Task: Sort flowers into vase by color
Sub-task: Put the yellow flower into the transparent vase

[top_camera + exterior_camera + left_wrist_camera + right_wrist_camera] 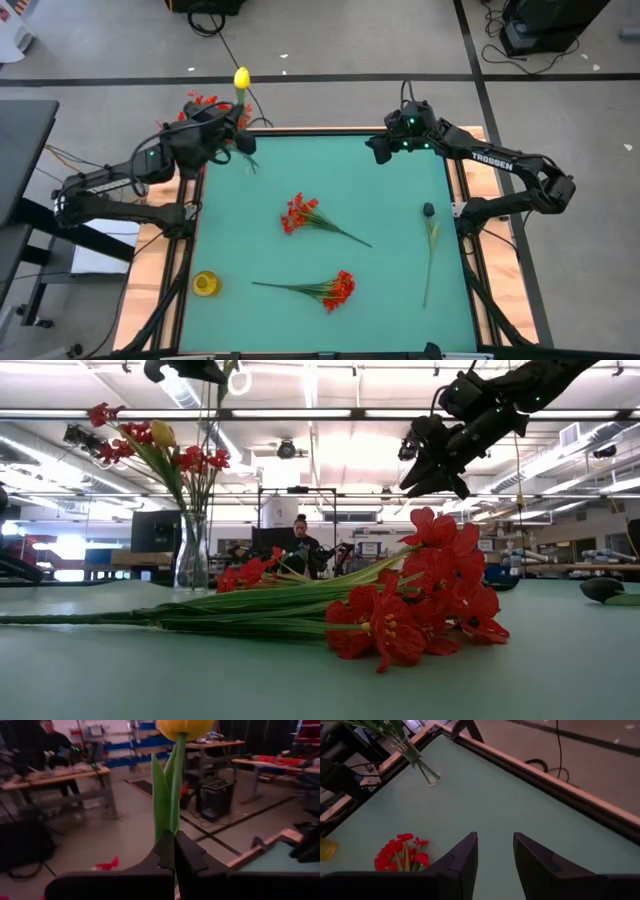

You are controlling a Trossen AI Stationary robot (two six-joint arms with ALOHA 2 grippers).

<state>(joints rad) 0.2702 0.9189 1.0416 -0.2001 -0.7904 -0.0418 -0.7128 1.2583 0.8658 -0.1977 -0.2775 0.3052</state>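
My left gripper (236,122) is raised over the table's far left corner, shut on a yellow tulip whose bud (241,77) stands above it. Beside it a glass vase (192,555) holds red blossoms (200,102) and a yellow bud (162,432). Two red sprays (300,214) (338,290) lie flat on the green mat. A single thin-stemmed flower (431,245) lies near the right edge. My right gripper (383,147) hovers open, high over the far right part of the mat, touching nothing. My left gripper pinches the tulip's green stem (174,832) between its two fingers, just below the long leaf (160,795). The fingers lie across the stem. The tulip is lifted and stands upright, bud (185,727) at the top; the stem below the fingers hangs down.
A small round yellow object (205,283) sits near the mat's left edge. A raised wooden rim (560,785) borders the mat. Bare mat lies in the middle and far right. A person sits at a bench in the room behind (300,545).
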